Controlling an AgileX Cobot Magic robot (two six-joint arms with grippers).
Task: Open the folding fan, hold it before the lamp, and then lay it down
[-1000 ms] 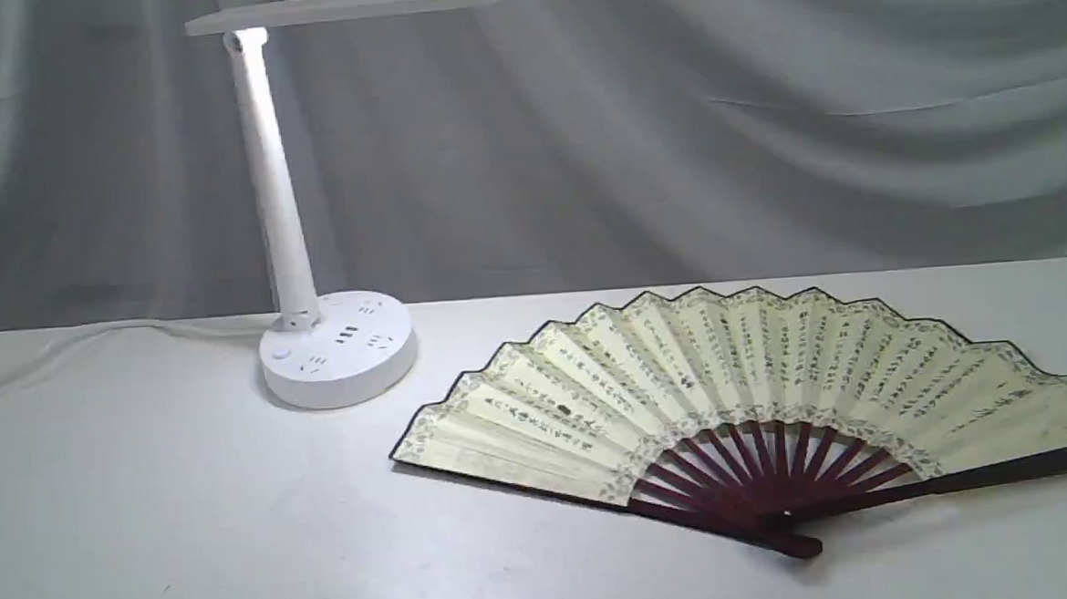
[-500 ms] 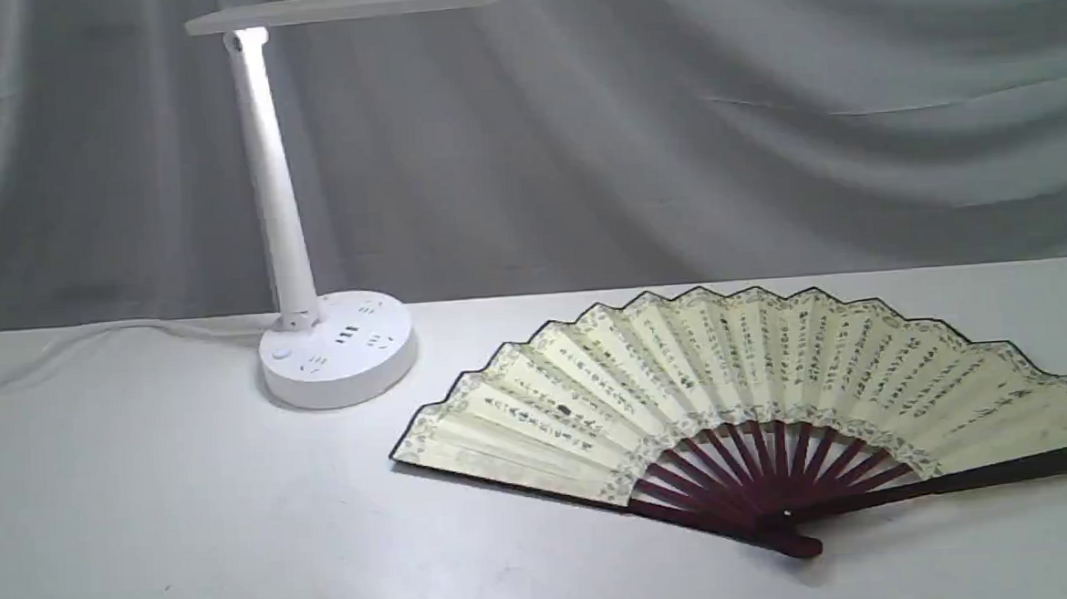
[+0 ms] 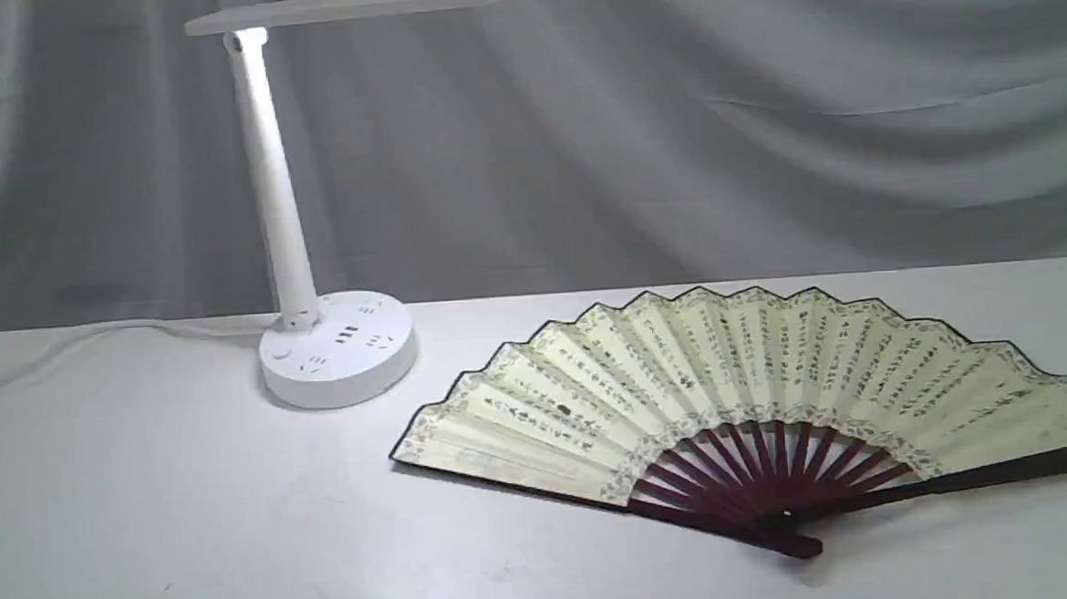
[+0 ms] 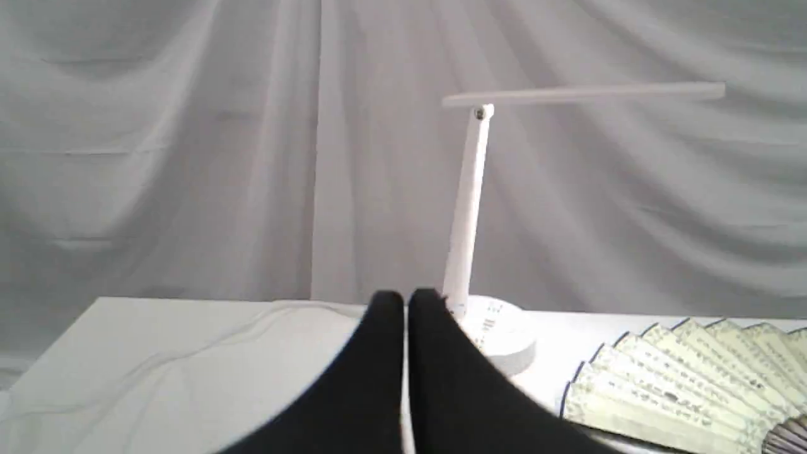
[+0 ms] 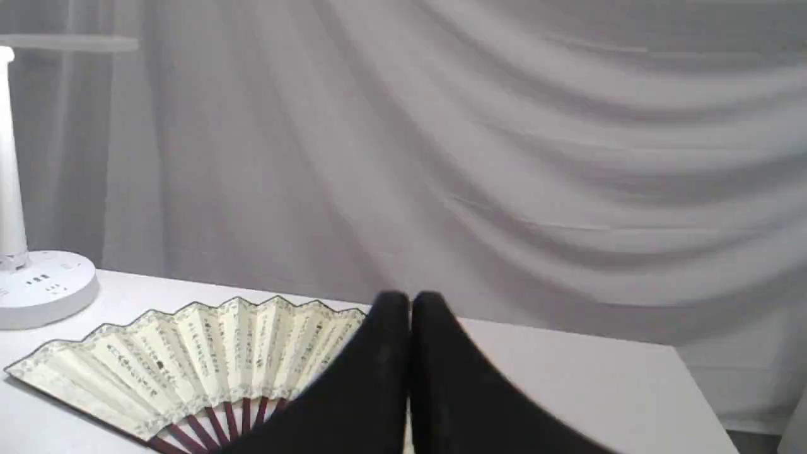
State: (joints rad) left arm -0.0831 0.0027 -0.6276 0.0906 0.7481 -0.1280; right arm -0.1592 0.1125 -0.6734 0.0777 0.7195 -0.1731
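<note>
The folding fan [image 3: 748, 389] lies spread open and flat on the white table, cream leaf with black script, maroon ribs meeting at the pivot near the front. It also shows in the left wrist view [image 4: 687, 372] and the right wrist view [image 5: 189, 353]. The lamp [image 3: 277, 194] stands at the back left, bar head lit; the same lamp [image 4: 470, 208] rises behind the left fingers. Neither arm appears in the exterior view. My left gripper [image 4: 405, 299] is shut and empty, held back from the table. My right gripper [image 5: 410, 299] is shut and empty, held up high, short of the fan.
The lamp's white cord [image 3: 106, 336] trails left along the table's back edge. A grey draped curtain [image 3: 671, 128] hangs behind the table. The table's right edge [image 5: 700, 391] shows in the right wrist view.
</note>
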